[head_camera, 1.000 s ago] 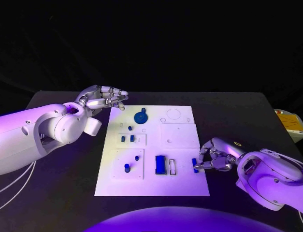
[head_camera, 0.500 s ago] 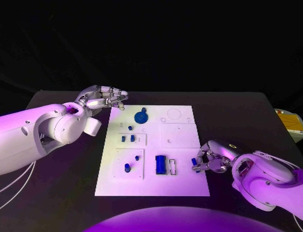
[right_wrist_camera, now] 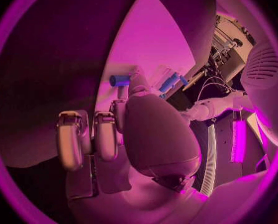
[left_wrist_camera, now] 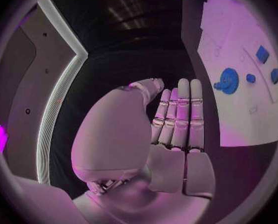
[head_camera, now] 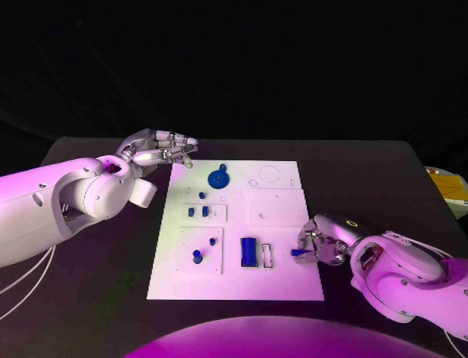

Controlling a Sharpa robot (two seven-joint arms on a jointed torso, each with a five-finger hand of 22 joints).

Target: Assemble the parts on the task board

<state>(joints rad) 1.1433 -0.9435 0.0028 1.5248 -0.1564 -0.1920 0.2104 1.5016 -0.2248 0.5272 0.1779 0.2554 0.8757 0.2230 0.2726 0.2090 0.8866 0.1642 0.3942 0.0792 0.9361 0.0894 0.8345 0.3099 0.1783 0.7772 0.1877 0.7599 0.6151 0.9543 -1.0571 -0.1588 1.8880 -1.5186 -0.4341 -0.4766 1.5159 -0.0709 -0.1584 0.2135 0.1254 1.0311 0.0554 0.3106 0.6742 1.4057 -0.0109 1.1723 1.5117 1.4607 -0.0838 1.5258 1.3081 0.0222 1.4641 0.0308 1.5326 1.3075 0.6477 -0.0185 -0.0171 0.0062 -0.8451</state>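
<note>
The white task board (head_camera: 282,209) lies in the middle of the table. On it are a blue gear (head_camera: 219,178), a blue block (head_camera: 248,252) beside a white slot, and several small blue parts. My right hand (head_camera: 326,241) hovers at the board's near right edge and pinches a small blue part (head_camera: 298,252) between thumb and fingertip; the right wrist view shows this part (right_wrist_camera: 120,79) at the fingertips. My left hand (head_camera: 158,149) hangs above the table just off the board's far left corner, holding nothing, its fingers (left_wrist_camera: 179,119) stretched out side by side. The gear (left_wrist_camera: 228,80) lies beyond them.
A yellow object (head_camera: 449,186) sits off the table's right edge. Black table surface (head_camera: 363,179) surrounds the board on all sides. My left forearm (head_camera: 40,209) reaches over the table's left part.
My right hand has shifted a little left over the board's edge, and the pinched blue part has turned from upright to lying sideways. The left hand has stayed put.
</note>
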